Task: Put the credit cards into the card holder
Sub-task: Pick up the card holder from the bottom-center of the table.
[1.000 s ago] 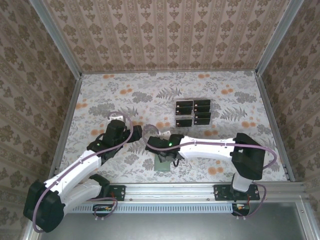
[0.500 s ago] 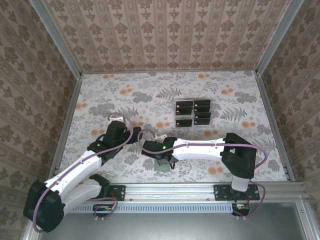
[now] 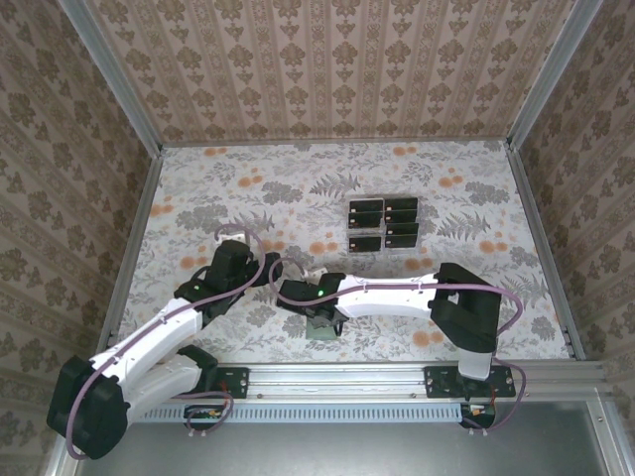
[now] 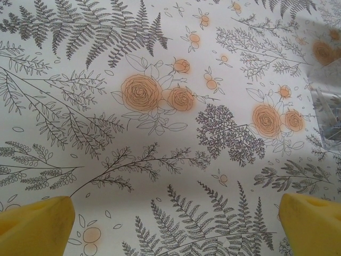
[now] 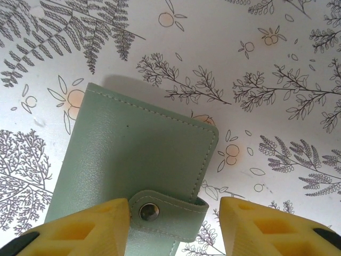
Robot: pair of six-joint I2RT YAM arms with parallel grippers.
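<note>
Right gripper [image 5: 173, 226] is standing partly open and gripping nothing, its fingers straddling the snap tab [image 5: 169, 209] of the card holder [image 5: 133, 154]. One finger is sitting right at the holder's edge and the other is standing over the cover, right by the tab. The holder is lying flat and snapped shut on the table [image 3: 198, 188], near the arm bases. Risk: a pinch here is likely catching only the thin tab, or skidding the flat pouch instead of lifting it. Left gripper [image 4: 173, 226] is hanging wide open and empty over bare floral surface, so nothing is bracing the holder. The credit cards [image 3: 383, 224] are waiting well apart, in the clear tray [image 3: 348, 226].
</note>
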